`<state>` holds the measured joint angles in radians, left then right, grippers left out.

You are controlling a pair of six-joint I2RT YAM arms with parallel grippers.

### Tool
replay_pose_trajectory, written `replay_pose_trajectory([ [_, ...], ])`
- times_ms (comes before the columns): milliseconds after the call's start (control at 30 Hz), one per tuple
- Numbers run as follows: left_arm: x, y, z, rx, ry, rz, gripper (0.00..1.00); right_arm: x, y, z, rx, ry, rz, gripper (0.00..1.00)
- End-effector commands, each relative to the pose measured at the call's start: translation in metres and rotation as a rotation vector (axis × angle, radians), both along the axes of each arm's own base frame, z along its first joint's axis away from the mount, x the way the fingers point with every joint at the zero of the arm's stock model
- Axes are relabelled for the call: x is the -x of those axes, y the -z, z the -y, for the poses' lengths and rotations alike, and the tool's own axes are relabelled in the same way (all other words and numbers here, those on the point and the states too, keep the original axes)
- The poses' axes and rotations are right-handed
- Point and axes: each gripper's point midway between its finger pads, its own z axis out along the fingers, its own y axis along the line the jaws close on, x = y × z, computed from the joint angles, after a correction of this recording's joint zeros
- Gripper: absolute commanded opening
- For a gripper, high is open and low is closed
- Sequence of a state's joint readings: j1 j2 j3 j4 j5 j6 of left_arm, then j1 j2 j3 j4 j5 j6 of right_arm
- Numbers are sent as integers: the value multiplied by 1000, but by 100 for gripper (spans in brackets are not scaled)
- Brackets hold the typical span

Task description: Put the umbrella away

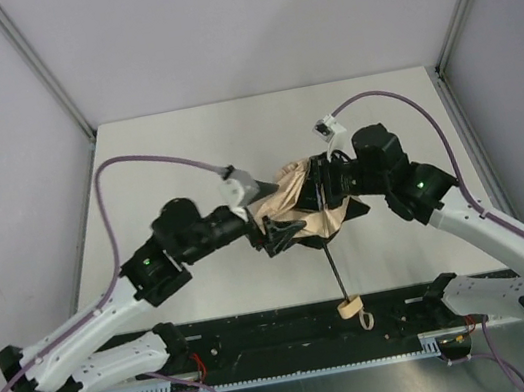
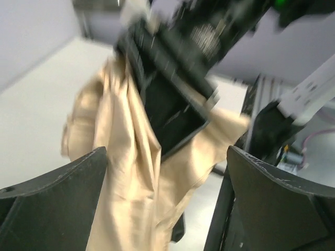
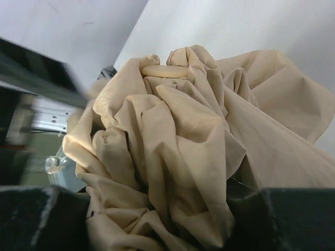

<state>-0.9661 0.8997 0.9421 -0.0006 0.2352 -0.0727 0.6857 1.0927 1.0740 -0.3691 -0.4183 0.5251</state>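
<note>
Nearest the lens in the left wrist view, the two dark fingers (image 2: pixel 63 198) of the left gripper (image 2: pixel 166 157) fill the lower corners, spread wide and released, with beige fabric hanging in the gap between them and nothing pinched. From above, one pale counter (image 1: pixel 183 149) takes up the middle of the frame. Two arms reach in over it from the bottom corners, the left arm (image 1: pixel 110 314) and the right arm (image 1: pixel 491 227). Each carries one purple line, the left cable (image 1: pixel 106 213) and the right cable (image 1: pixel 426 116). There is one umbrella (image 1: pixel 293 201): its canopy is a crumpled beige bundle at the centre of the frame, caught between the two wrists. The right gripper (image 1: pixel 326 185) comes in from the right of the bundle. In its own view its two fingers (image 3: pixel 42 219) sit along the bottom edge, clenched on the folds bunched between them. The left gripper stands just beside the bundle at its lower left in the overhead view. One thin black shaft (image 1: pixel 336 269) runs from the bundle down the frame to one small pale handle (image 1: pixel 349 308), which lies where the counter meets the black strip at the arm bases. One wrist loop (image 1: pixel 367 320) trails from it to the lower right. One pale flat cap (image 3: pixel 162 70) shows at the top of the folds in the right wrist view.
</note>
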Motion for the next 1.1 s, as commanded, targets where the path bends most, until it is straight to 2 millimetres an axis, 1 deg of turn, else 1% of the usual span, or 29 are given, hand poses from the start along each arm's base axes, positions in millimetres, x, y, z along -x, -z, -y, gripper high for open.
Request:
replay_pose_trajectory([
  [0,-22,39,-8,-201,-120,32,99,19,-63,2,-155,-72,72,0],
  [33,-24,43,-9,-212,-134,27,98,23,-66,3,-164,-92,69,0],
  [100,-30,48,-14,-223,-175,21,87,31,-69,7,-171,-130,74,0],
  [200,-37,45,-26,-214,-242,22,65,42,-65,14,-137,-184,111,0],
  [233,-37,45,-27,-210,-239,22,54,45,-61,17,-120,-204,122,0],
  [300,-31,44,-27,-194,-194,10,26,54,-56,21,-96,-257,145,0],
  [333,-27,44,-26,-185,-158,1,16,58,-55,23,-92,-279,161,0],
  [367,-22,44,-24,-174,-116,-8,9,62,-57,24,-92,-301,182,0],
  [400,-16,44,-23,-165,-80,-14,4,65,-58,25,-94,-322,201,0],
  [433,-10,44,-22,-158,-38,-17,2,69,-59,26,-96,-342,224,0],
  [500,4,47,-20,-143,43,-35,1,73,-64,30,-100,-366,272,0],
  [567,20,53,-20,-134,130,-52,0,70,-67,33,-103,-351,304,0],
  [667,34,68,-20,-130,192,-103,0,63,-72,36,-126,-335,321,0],
  [767,30,86,-26,-136,155,-163,0,57,-83,37,-158,-312,348,0],
  [933,10,102,-38,-129,29,-249,0,46,-102,39,-219,-286,377,0],
  [967,5,103,-41,-123,1,-256,3,42,-103,40,-223,-274,376,0],
  [1000,0,103,-45,-115,-32,-269,10,37,-103,41,-224,-261,377,0],
  [1067,-11,102,-55,-89,-112,-300,36,24,-100,44,-204,-212,380,0],
])
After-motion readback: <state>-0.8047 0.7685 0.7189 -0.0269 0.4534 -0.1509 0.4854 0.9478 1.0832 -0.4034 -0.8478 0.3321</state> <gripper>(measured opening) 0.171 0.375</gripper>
